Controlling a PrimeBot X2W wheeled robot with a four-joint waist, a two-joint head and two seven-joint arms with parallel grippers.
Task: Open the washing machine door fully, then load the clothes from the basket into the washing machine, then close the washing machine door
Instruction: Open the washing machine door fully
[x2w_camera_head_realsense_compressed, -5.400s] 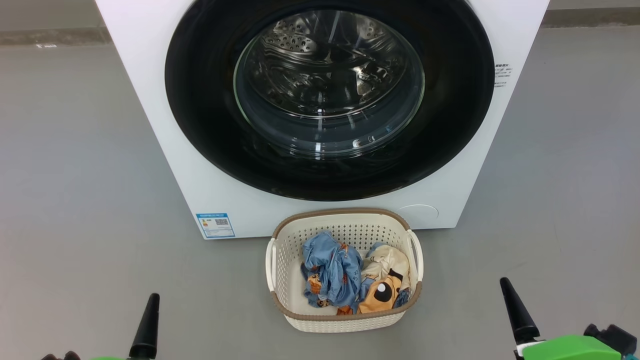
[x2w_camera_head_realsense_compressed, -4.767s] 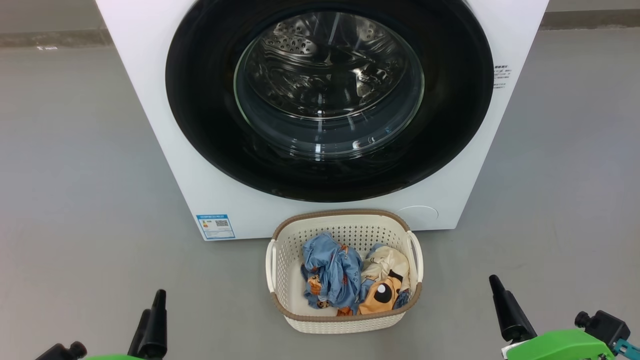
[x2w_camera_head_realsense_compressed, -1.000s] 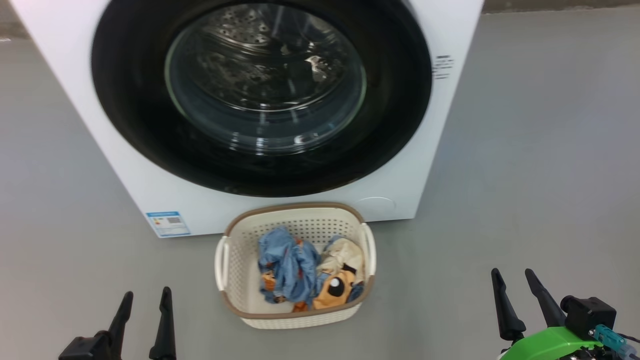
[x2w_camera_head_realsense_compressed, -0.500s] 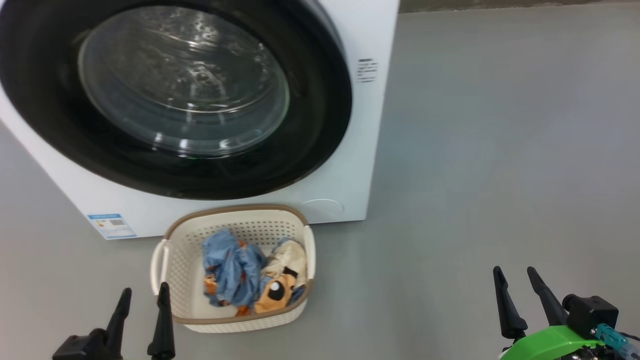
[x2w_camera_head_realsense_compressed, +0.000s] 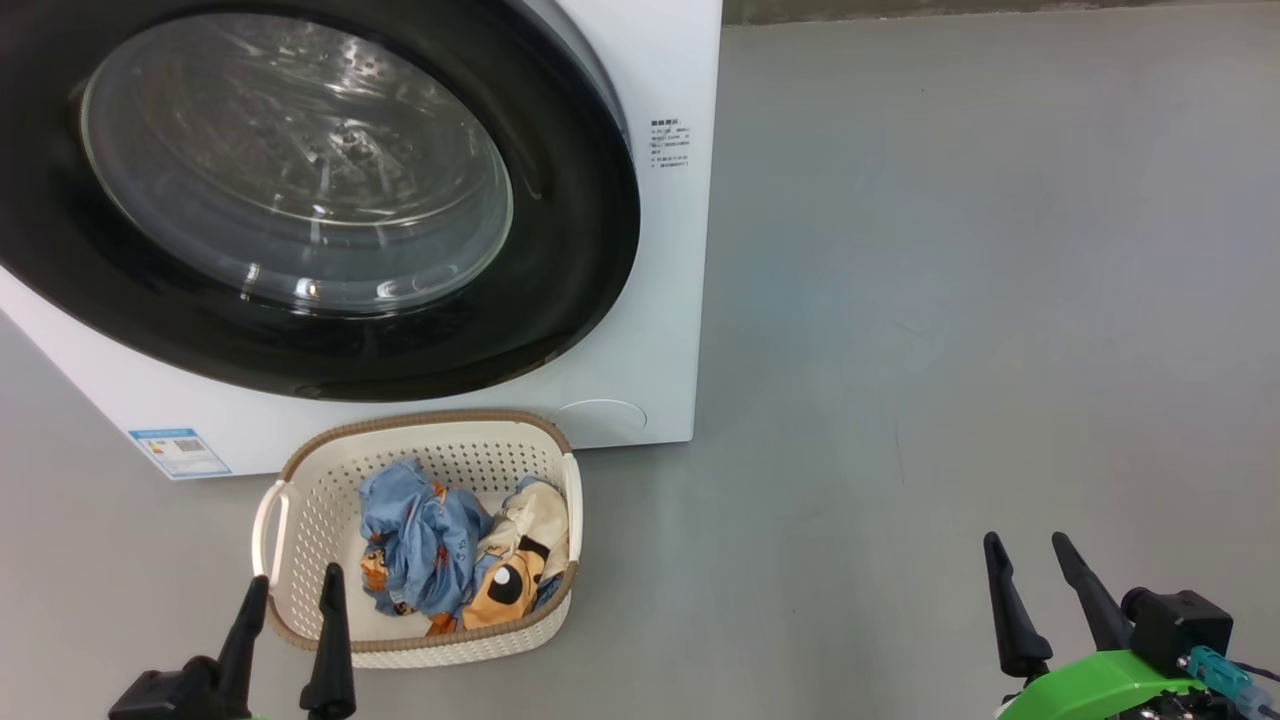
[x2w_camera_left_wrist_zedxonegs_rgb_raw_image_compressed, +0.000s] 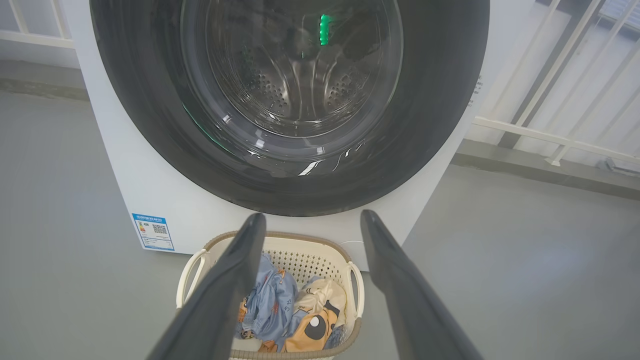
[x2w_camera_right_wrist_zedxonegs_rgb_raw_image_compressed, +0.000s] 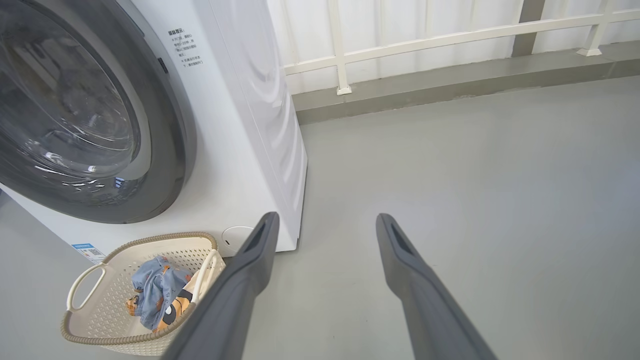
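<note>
Camera swung right: white boxy washing machine (x2w_camera_head_realsense_compressed: 665, 320) sat left, its glossy black round door (x2w_camera_head_realsense_compressed: 565, 290) shut, cream perforated basket (x2w_camera_head_realsense_compressed: 312, 520) holding crumpled clothes (x2w_camera_head_realsense_compressed: 425, 535) in front. Both left gripper (x2w_camera_head_realsense_compressed: 297, 576) and right gripper (x2w_camera_head_realsense_compressed: 1024, 538) gaped empty; door's right edge probably needed hooking next.

**Soft, even light; sharp pictures**

We see bright, diffuse light across the grey floor (x2w_camera_head_realsense_compressed: 950, 300), with only faint, soft-edged shadows. White streaks of glare cross the glossy washing machine door (x2w_camera_head_realsense_compressed: 560, 250), and its glass carries a green glint in our left wrist view.
</note>
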